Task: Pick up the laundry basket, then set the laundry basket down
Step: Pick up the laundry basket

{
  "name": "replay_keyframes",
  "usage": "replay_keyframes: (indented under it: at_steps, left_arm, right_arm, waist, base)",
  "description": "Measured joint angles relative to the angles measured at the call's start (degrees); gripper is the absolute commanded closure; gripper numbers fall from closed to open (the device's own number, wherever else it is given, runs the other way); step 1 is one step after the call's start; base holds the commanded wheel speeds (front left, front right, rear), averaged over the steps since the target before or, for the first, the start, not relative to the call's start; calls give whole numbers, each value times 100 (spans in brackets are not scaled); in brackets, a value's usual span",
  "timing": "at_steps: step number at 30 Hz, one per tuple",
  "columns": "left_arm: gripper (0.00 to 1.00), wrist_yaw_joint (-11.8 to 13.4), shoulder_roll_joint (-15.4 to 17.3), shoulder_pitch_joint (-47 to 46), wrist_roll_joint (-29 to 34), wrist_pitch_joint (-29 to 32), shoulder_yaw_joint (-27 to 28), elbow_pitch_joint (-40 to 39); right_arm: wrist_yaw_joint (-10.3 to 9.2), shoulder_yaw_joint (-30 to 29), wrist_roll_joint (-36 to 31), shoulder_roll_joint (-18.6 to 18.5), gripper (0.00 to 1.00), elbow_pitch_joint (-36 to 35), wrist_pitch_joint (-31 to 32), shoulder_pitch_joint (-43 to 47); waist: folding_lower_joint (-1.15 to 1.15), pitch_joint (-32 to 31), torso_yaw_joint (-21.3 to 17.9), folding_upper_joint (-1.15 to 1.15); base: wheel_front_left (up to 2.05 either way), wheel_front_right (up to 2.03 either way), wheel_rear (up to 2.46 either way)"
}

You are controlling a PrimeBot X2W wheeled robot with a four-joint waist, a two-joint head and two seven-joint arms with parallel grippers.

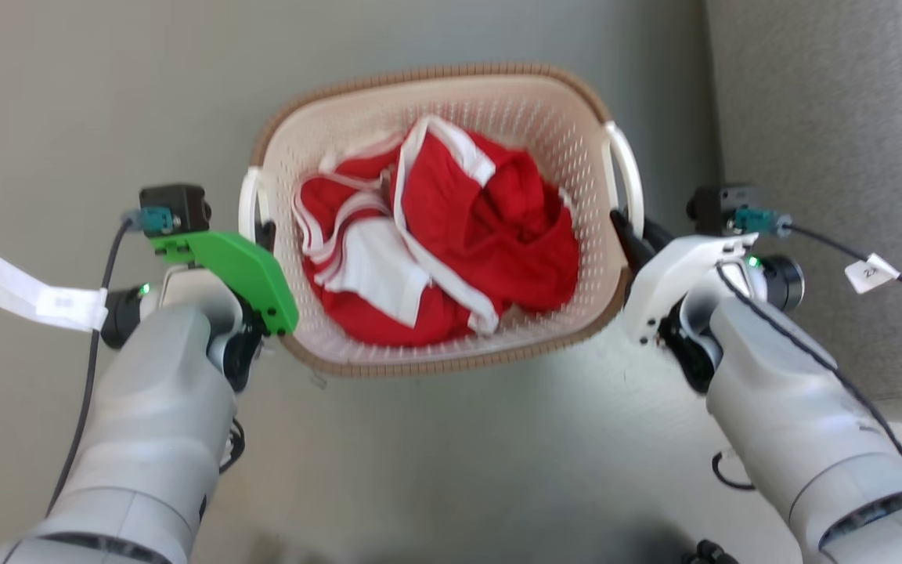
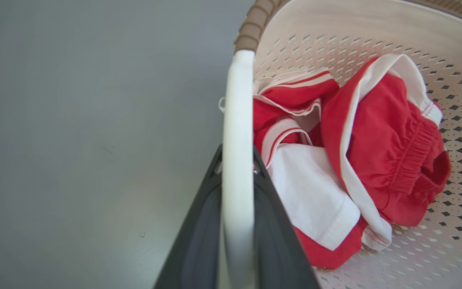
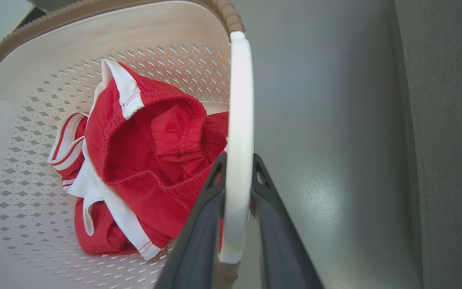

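Note:
The laundry basket [image 1: 326,137] is cream perforated plastic with a brown woven-look rim, seen from above in the middle of the head view, with red and white clothes [image 1: 451,235] inside. My left gripper [image 1: 265,235] is shut on the basket's left white handle [image 2: 237,132], which runs between the dark fingers [image 2: 193,241]. My right gripper [image 1: 625,229] is shut on the right white handle [image 3: 240,132] the same way. Whether the basket touches the floor I cannot tell.
Grey floor [image 1: 451,454] lies all around the basket. A grey fabric-covered furniture side [image 1: 835,157] stands close on the right, just past my right arm. Cables with white tags [image 1: 870,272] trail from both wrists.

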Motion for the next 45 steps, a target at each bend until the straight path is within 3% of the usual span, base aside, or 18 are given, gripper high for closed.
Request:
replay_keyframes:
  at_steps: [17, 45]
  left_arm:
    - [100, -4, -11, 743, -428, 487, -146, 140]
    - [100, -4, 9, 1811, -934, 1170, -274, 396]
  right_arm:
    - [9, 390, 475, 86, 100, 247, 445, 740]
    - [7, 1211, 1330, 55, 100, -14, 1458, 1857]
  waist:
    - [0, -1178, -54, 0]
    - [0, -3062, -142, 0]
  base:
    - [0, 0, 0]
    - [0, 0, 0]
